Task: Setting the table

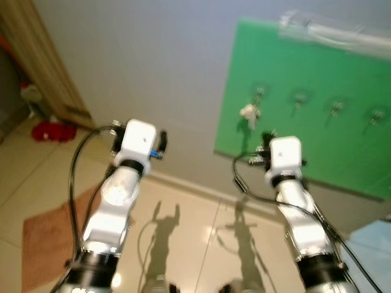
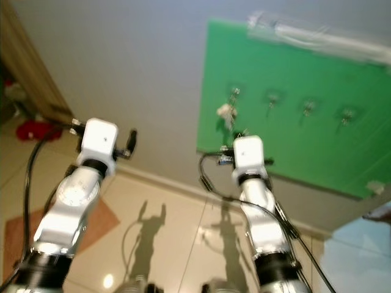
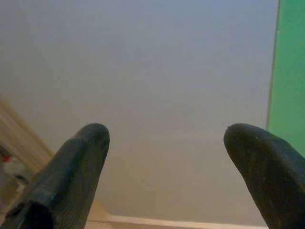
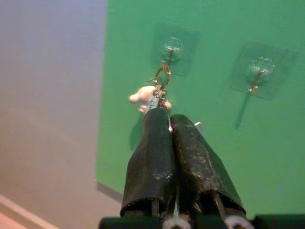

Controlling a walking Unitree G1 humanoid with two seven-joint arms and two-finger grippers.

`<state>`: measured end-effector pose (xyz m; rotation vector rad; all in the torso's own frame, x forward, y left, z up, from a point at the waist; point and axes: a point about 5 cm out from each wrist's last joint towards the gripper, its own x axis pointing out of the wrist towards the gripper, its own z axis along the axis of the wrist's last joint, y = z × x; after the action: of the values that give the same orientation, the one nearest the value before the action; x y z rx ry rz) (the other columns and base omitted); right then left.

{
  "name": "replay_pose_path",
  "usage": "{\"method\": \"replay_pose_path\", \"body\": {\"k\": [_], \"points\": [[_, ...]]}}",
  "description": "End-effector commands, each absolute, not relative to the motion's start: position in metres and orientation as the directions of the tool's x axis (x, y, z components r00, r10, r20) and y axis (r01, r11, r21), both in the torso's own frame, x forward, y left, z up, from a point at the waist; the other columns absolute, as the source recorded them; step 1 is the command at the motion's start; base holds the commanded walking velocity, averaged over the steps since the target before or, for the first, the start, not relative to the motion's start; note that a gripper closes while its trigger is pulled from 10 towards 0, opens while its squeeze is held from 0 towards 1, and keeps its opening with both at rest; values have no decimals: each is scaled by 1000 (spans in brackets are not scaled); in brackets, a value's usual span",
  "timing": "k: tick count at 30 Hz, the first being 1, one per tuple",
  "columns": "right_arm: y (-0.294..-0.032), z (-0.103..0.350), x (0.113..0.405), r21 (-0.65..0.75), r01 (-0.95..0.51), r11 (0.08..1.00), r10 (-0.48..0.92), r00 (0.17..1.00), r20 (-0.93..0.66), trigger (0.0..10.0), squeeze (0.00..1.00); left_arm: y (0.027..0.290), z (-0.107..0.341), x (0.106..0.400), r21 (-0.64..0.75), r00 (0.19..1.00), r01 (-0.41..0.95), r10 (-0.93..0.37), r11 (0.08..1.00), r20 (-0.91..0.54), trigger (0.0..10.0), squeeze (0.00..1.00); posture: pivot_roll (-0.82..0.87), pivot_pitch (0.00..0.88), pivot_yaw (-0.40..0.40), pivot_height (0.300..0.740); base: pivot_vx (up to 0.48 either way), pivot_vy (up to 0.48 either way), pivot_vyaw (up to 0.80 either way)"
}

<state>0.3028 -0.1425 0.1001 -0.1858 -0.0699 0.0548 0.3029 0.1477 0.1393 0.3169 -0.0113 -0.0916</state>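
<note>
Right pincer (image 4: 170,117): fingers pressed together, tips at keyring (image 4: 159,90) on corner hook (image 4: 171,50) of green board (image 4: 267,157), grip unconfirmed | left pincer (image 3: 164,143): wide apart, empty | advice: lift clear of hook before withdrawing.

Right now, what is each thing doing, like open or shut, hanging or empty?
left tool: open, holding nothing, pointed at the grey wall.
right tool: fingers pressed together, tips at the keychain.
keychain: hanging from the first hook on the green board.
next hook: empty.
green board: fixed on the wall.
</note>
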Motion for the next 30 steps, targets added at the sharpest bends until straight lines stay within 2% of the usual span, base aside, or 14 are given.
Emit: {"method": "replay_pose_path", "body": {"k": [1, 21, 30], "points": [[-151, 103, 303, -189, -24, 982, 39, 996, 75, 10000, 0, 141, 142, 303, 303, 992, 115, -123, 946, 8, 10000, 0, -45, 81, 31, 740, 375, -296, 0], [-151, 101, 301, -196, -37, 980, 51, 996, 69, 10000, 0, 140, 143, 302, 323, 991, 120, -133, 939, 19, 10000, 0, -45, 75, 30, 740, 395, -267, 0], [-147, 103, 299, -204, -66, 977, 81, 994, 70, 10000, 0, 139, 141, 298, 300, 991, 118, -130, 947, 19, 10000, 0, -45, 87, 19, 740, 27, 0, 0]]}}
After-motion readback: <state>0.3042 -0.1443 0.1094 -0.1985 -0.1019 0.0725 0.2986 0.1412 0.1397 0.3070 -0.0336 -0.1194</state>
